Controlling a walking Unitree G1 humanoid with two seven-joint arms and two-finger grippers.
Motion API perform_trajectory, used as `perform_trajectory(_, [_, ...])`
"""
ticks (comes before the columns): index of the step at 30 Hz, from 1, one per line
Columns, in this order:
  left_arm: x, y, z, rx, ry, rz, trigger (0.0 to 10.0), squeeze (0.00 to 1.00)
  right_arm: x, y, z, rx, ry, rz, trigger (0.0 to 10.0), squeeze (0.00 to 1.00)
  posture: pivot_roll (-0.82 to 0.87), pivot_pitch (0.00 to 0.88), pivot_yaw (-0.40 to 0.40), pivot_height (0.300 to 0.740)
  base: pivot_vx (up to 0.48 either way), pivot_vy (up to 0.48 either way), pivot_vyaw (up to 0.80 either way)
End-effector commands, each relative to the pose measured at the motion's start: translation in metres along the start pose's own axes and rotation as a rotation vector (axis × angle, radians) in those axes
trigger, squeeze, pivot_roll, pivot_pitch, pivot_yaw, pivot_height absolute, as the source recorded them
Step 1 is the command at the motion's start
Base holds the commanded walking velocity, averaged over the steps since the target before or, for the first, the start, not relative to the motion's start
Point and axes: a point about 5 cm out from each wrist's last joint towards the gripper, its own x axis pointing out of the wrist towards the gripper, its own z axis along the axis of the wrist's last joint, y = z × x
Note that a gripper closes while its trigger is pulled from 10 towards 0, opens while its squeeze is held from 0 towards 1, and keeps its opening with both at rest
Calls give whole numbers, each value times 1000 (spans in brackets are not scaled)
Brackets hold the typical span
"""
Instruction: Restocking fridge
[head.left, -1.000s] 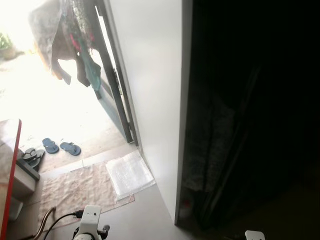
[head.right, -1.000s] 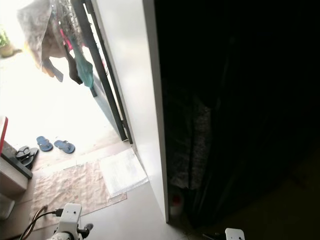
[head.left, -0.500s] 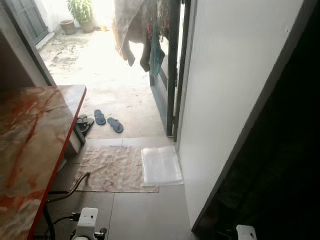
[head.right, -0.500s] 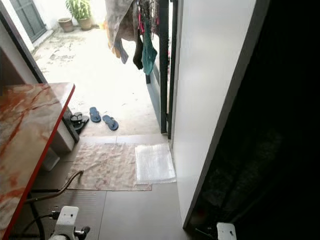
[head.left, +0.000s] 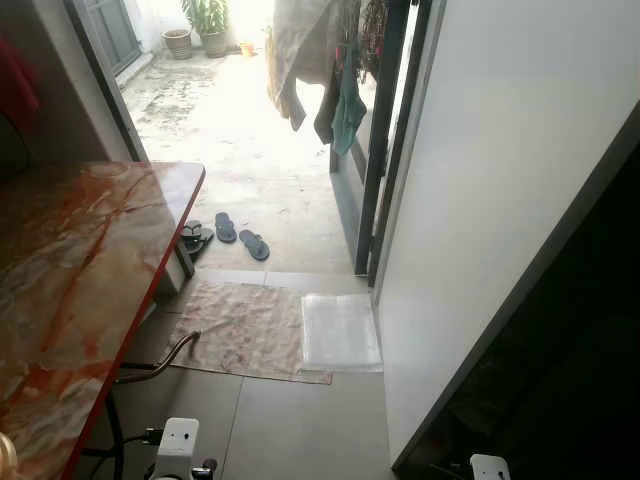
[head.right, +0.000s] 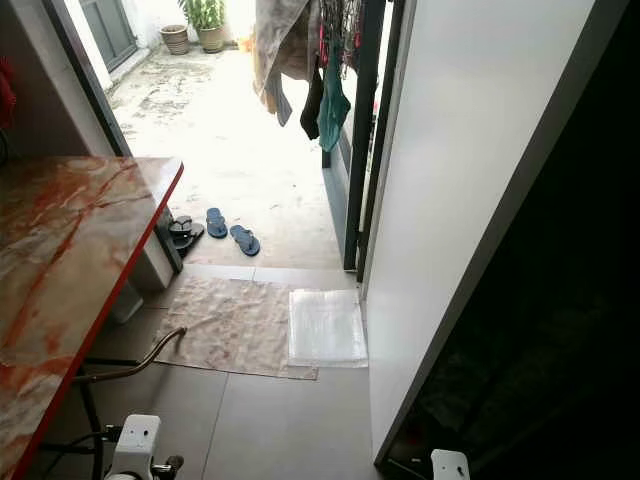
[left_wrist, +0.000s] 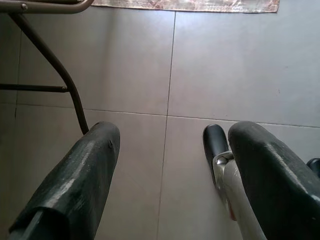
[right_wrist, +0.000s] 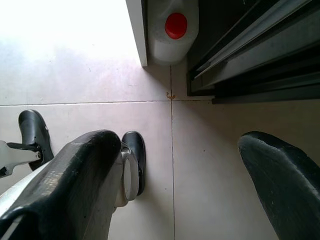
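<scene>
The view has swung left since a second ago, bringing the red-veined marble bench (head.left: 70, 290) into sight; the robot is likely turning. Both jaws hang released over grey tile floor (left_wrist: 225, 60). No fridge is identifiable; a red-capped white plastic jug (right_wrist: 172, 27) stands by the white panel (head.left: 500, 180).

the dark space (head.left: 560, 380) on the right, behind the white panel (head.left: 480, 200), is too black to make anything out. the marble-look table (head.left: 70, 290) runs off the left and near edges, its legs mostly hidden beneath the top. hanging clothes (head.left: 310, 60) at the far doorway are cut by the top edge. a white jug with a red cap (right_wrist: 172, 27) sits half tucked behind the panel's foot, sliced by the picture's edge. the left gripper (left_wrist: 170, 175) and right gripper (right_wrist: 200, 170) show fingers cropped at the frame. a small pale thing (head.left: 5, 455) at the near left corner is too cut off to name.
</scene>
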Motion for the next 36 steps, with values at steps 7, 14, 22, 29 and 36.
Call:
perform_trajectory(7, [0,2,0,-17,-4,3,10000,0,-1,-1,-4,12,11,2,10000,0,-166,24,27,740,0,0,0])
perform_trajectory(14, [0,3,0,-11,-3,6,10000,0,-1,-1,-5,14,11,6,10000,0,-166,26,29,740,0,0,0])
perform_trajectory(22, [0,3,0,-21,-8,8,10000,0,-1,-1,-6,12,15,6,10000,0,-160,28,26,740,0,0,0])
perform_trajectory(29, [0,3,-1,-24,-7,8,10000,0,-1,-1,-6,9,16,7,10000,0,-161,24,25,740,-70,0,0])
perform_trajectory(36, [-1,3,-1,-23,-7,9,10000,0,-1,-2,-7,4,19,8,10000,0,-159,8,26,740,-256,0,0])
